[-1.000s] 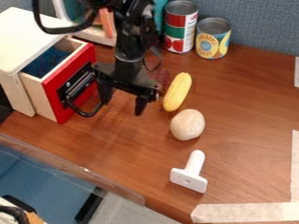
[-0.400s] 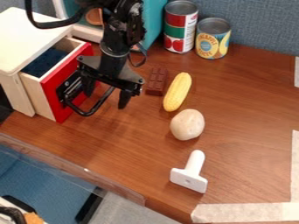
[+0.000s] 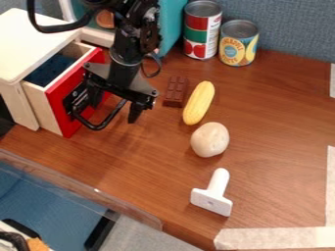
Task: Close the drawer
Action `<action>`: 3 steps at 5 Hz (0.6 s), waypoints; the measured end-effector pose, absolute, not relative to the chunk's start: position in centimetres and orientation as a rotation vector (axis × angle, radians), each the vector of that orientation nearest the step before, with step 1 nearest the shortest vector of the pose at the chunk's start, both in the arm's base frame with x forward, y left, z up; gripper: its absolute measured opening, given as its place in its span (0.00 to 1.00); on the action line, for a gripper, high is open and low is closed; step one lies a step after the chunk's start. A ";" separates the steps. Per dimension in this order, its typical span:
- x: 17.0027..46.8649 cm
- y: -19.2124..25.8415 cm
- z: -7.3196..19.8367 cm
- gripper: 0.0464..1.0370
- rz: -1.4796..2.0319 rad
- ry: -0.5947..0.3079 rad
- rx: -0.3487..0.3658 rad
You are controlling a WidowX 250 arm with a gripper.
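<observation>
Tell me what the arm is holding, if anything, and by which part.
Nothing is held: the tool is open at the black handle of the drawer, its fingers apart and not clamped on it.

Drawer (image 3: 85, 86) front glossy red, sides matt wood; tabletop (image 3: 262, 103) smooth wood w/ slight sheen.

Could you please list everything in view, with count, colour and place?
Table: one, brown, beneath
Cabinet: one, pale wood, upper left
Drawer: one, red-fronted, partly open
Handle: one, black, drawer front
Cans: two, multicoloured, back
Teal object: one, behind arm
Chocolate bar: one, brown, beside corn
Corn: one, yellow, centre
Rounded item: one, beige, below corn
T-shaped tool: one, white, front
Tape: three pieces, whitish, right and front
Arm: one, black, top
Claw: one, black, by drawer
</observation>
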State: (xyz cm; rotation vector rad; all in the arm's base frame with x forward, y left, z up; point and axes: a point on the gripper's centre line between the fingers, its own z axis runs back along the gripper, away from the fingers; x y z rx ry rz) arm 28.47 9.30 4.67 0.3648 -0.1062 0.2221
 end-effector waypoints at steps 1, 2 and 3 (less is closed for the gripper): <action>28.2 10.3 4.8 0.96 0.249 -0.102 0.379; 27.9 11.0 4.8 0.96 0.270 -0.095 0.382; 27.8 11.4 4.9 0.96 0.273 -0.090 0.399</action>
